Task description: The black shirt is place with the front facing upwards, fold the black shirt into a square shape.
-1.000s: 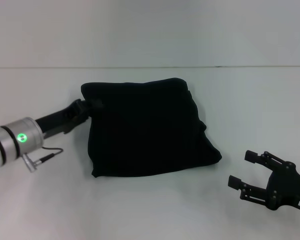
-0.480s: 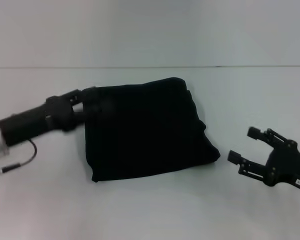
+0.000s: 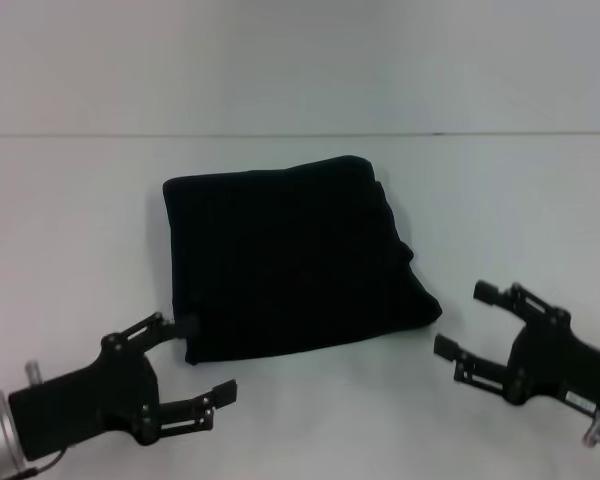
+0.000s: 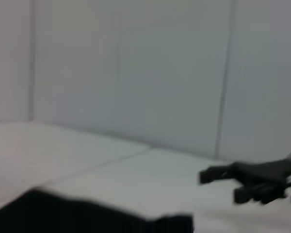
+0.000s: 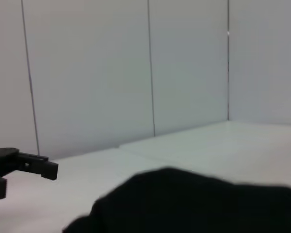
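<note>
The black shirt [image 3: 290, 262] lay folded roughly square between both hands, apparently finished; the left hand [image 3: 185, 370] and right hand [image 3: 467, 320] sat wide and empty beside it.

Black shirt [image 3: 290, 262]: lay folded at the centre of the table [image 3: 500, 190]. Left gripper [image 3: 195, 360]: sat near its front left corner, fingers spread, apart from the cloth. Right gripper [image 3: 465, 320]: sat just off its front right corner, fingers spread, not touching.
</note>
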